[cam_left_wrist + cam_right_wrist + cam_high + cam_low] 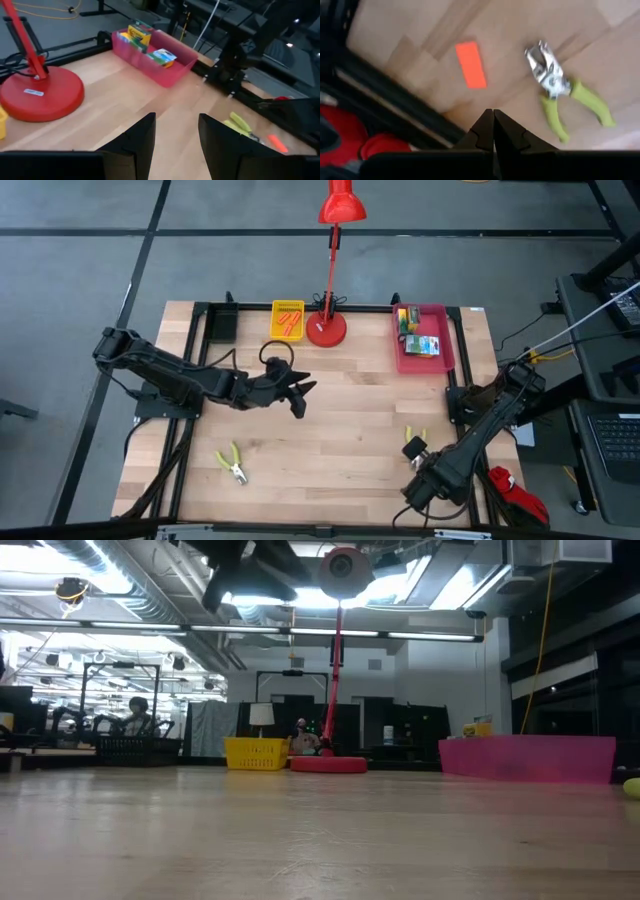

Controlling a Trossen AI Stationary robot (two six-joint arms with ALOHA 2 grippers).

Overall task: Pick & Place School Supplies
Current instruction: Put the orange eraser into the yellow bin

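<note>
Two crayon boxes (pixel 140 32) (pixel 162 56) lie in the pink tray (pixel 425 340). Orange pieces (pixel 288 322) sit in the yellow tray (pixel 287 318). One lime-handled pliers (pixel 232 463) lies flat near the table's near-left; the other pliers (pixel 560 90) lies near-right, beside a loose orange piece (pixel 471 64). My left gripper (pixel 296 394) hangs open above mid-table. My right gripper (pixel 493 125) is shut, raised by the near-right pliers (pixel 413 438), touching nothing.
The red desk lamp stands on its base (pixel 326 328) between the yellow and pink trays at the far edge. A black tray (pixel 222 323) sits far-left. A black frame (pixel 470 395) borders the table. Bare wood (pixel 350 430) lies between the arms.
</note>
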